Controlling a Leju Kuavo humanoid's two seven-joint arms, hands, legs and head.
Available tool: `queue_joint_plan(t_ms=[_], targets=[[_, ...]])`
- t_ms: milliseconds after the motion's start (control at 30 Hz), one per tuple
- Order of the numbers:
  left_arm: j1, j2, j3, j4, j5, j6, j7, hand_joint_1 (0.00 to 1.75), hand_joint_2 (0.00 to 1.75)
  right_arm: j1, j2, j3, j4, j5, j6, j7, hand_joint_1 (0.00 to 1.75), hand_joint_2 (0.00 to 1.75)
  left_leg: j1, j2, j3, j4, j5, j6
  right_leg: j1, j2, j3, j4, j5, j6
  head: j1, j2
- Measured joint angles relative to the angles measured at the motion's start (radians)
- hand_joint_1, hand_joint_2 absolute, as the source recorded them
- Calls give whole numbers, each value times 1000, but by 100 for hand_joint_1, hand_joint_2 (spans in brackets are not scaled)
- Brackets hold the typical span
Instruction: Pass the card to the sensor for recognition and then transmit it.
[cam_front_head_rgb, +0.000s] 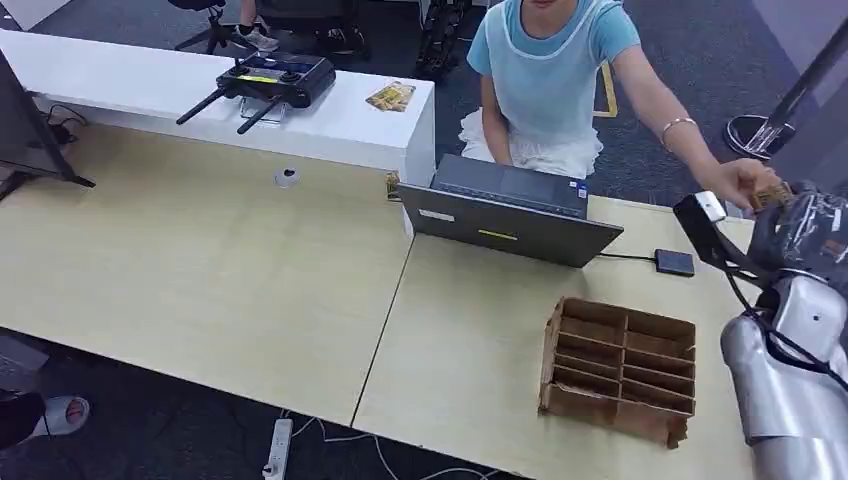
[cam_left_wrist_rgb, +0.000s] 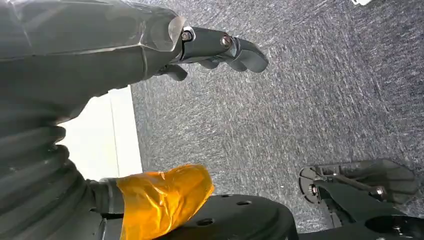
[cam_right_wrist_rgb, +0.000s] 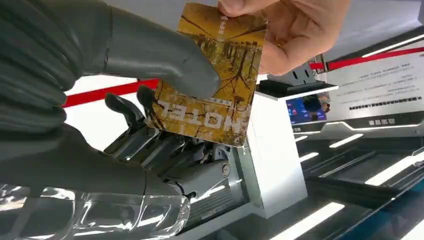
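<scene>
Watching the right hand (cam_right_wrist_rgb: 150, 125) pinch the card (cam_right_wrist_rgb: 210, 75) between thumb and fingers while a person's hand (cam_right_wrist_rgb: 280, 35) holds its far edge. Looks thin, stiff, slick; grip the flat faces.

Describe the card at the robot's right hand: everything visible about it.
The card is a thin, glossy rectangle printed in gold and brown with bare trees and pale lettering that reads upside down. It is held in the air, slightly tilted. The right hand's grey thumb presses on its printed face, with the dark fingers behind it, while a person's hand pinches its far edge.
</scene>
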Motion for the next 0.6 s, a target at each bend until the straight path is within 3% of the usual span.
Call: queue_joint_plan(t_ms=[267, 433, 600], targets=[[0, 0, 1, 0, 16, 1, 0, 0, 175, 53, 0, -50, -74, -203, -13, -102, 175, 175, 0, -1, 0, 0, 0, 0, 0, -1, 0, 0, 0, 0, 0, 0], [1, 0, 2, 0, 27, 2, 0, 0, 175, 90, 0, -114, -156, -412, 55, -168, 175, 175, 0, 0, 0, 0, 0, 0, 0, 0, -1, 0, 0, 0, 0, 0], [3, 0, 11, 0, 50, 3, 0, 0, 175, 158, -28, -211, -268, -681, 188, -206, 175, 175, 0, -4, -1, 0, 0, 0, 0, -4, 0, -1, 0, 0, 0, 0]])
